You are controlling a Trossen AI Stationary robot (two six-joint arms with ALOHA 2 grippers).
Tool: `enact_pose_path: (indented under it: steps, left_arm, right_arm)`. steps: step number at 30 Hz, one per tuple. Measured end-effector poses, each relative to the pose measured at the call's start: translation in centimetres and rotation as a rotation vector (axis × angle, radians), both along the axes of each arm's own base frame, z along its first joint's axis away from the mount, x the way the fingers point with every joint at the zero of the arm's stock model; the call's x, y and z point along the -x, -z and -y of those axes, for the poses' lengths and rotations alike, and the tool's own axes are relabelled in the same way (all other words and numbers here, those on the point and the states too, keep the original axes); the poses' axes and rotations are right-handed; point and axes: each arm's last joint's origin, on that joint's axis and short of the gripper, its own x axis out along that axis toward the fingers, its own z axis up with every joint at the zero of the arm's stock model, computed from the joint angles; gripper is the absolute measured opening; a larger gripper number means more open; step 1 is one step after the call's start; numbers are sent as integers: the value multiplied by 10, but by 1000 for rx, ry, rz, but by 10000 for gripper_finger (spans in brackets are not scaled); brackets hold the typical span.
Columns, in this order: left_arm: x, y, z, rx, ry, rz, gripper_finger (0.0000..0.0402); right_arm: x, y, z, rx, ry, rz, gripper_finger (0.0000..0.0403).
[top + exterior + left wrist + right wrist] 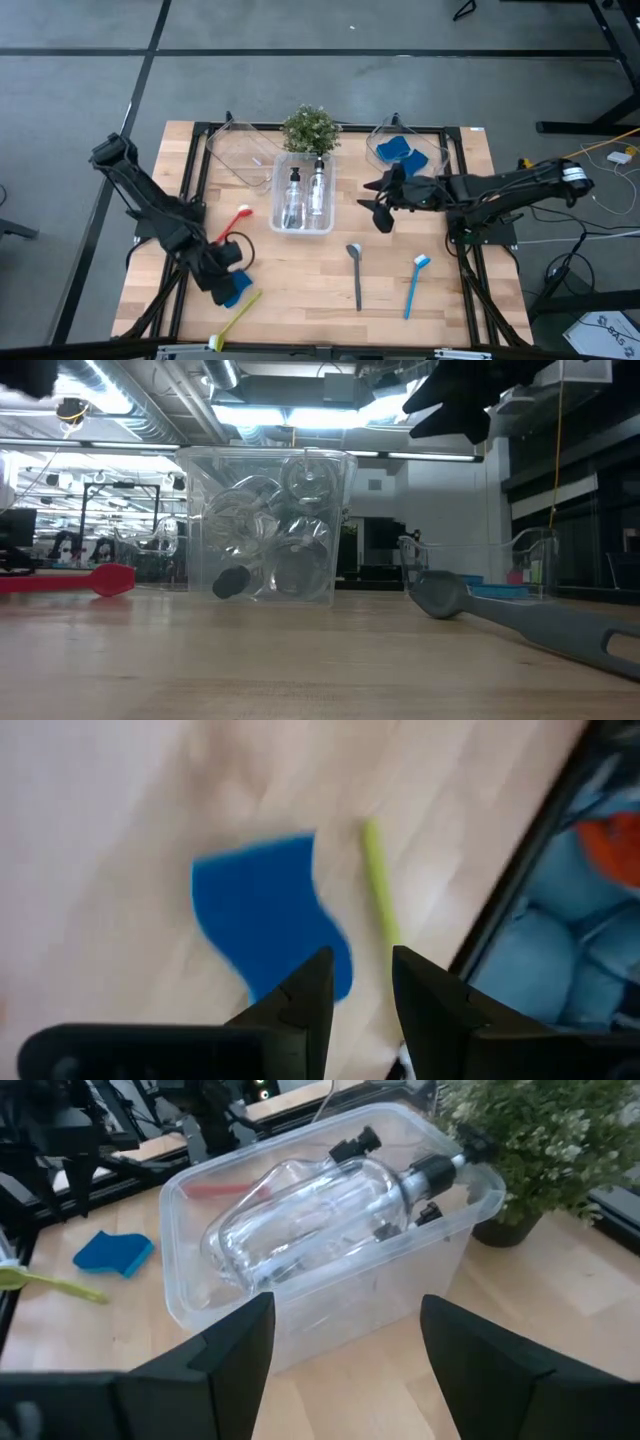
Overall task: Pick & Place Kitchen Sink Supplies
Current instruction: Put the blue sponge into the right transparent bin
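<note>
Sponge (238, 289) lies flat near the counter's front-left corner, just beside the yellow-green brush (236, 320). The left pincer (360, 985), part open and empty, is poised above it; it should be lowered squarely before closing. The right pincer (345, 1345) waits open beside the bottle bin (300, 1295).

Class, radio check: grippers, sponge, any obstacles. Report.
Left gripper open above blue sponge, empty. Right gripper open, empty, beside middle bin with bottles. Yellow-green brush lies beside sponge.
</note>
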Motion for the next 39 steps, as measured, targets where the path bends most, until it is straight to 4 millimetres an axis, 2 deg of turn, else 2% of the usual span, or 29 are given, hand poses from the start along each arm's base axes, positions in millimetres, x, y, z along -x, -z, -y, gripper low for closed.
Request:
enact_pose_path:
  steps: [7,16,30,33,37,39]
  left_arm:
    - [-4,25,14,-38,-13,-118,97]
    - [-5,50,19,-91,-27,-300,97]
    - [-11,71,25,-139,3,-336,95]
    - [-12,72,26,-146,25,-326,75]
    - [-13,72,26,-170,64,-287,19]
    - [-15,72,25,-181,80,-271,8]
  right_arm:
    - [-7,7,-2,5,-8,-22,248]
    - [-10,10,-3,-3,-4,-33,248]
    - [-12,10,-4,-22,-2,-16,248]
    - [-11,10,-6,-21,-11,-16,248]
    - [-11,10,-7,-22,-13,-16,248]
    - [-11,10,-7,-22,-13,-16,248]
